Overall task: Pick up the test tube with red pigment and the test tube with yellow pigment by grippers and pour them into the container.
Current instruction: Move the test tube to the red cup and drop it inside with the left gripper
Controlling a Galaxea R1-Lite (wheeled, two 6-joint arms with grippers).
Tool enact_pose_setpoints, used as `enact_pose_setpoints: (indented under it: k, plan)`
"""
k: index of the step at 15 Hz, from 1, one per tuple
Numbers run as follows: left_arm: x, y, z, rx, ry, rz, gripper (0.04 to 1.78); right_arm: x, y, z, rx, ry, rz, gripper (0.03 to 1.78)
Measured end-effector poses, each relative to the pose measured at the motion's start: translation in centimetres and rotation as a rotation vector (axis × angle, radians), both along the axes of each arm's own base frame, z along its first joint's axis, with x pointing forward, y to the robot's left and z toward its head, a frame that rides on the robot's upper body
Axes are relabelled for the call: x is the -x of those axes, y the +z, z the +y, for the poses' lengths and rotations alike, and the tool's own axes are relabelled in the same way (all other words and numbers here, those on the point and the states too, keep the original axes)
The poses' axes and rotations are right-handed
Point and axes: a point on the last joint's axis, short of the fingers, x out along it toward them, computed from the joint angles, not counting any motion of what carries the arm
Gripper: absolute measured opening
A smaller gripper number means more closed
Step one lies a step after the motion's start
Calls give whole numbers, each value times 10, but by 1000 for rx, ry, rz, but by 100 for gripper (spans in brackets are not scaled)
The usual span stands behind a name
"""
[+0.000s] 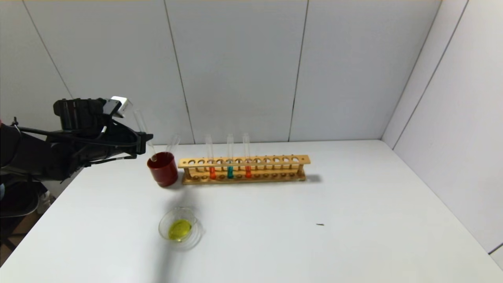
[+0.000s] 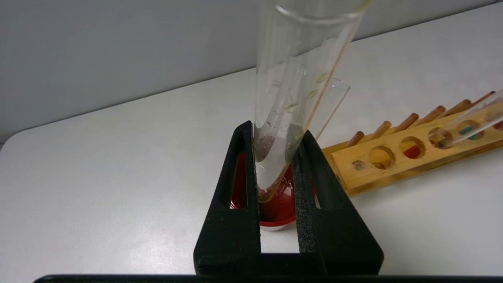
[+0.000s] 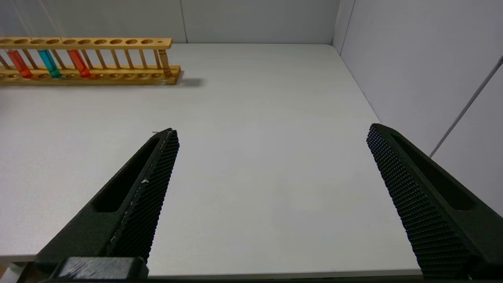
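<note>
The left end effector [image 2: 277, 157] is clamped on an emptied clear glass tube, the test tube with yellow pigment [image 2: 290, 98], its rounded bottom dipping into a dark red opaque cup [image 1: 163, 169] where another empty tube leans. The right end effector [image 3: 271, 137] hangs spread apart over the matte white tabletop [image 1: 353, 220], walled by pale grey panels. Beside the cup, a wooden rack [image 1: 243, 169] holds the test tube with red pigment [image 1: 212, 157], a teal tube and a redder twin. Nearer, the container [image 1: 180, 228] of clear glass holds yellow liquid.

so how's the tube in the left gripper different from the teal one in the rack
The tube in the left gripper is emptied, only yellowish traces inside; the teal tube holds liquid. The gripped tube tilts, its bottom in the dark red cup; the teal one stands upright in the wooden rack. Both are slim clear glass.
</note>
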Motion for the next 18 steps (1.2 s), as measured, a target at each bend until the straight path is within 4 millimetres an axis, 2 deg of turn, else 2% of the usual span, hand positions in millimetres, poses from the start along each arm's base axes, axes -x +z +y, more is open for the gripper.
enact_pose_setpoints:
  k: [9, 15, 18]
  plan:
    - [-27, -42, -4, -4, -9, 33, 30, 0, 0, 0, 0, 0, 0, 175]
    - [-35, -56, -4, -8, -10, 58, 31, 0, 0, 0, 0, 0, 0, 175]
    - [-37, -57, -3, -10, -7, 56, 47, 0, 0, 0, 0, 0, 0, 175]
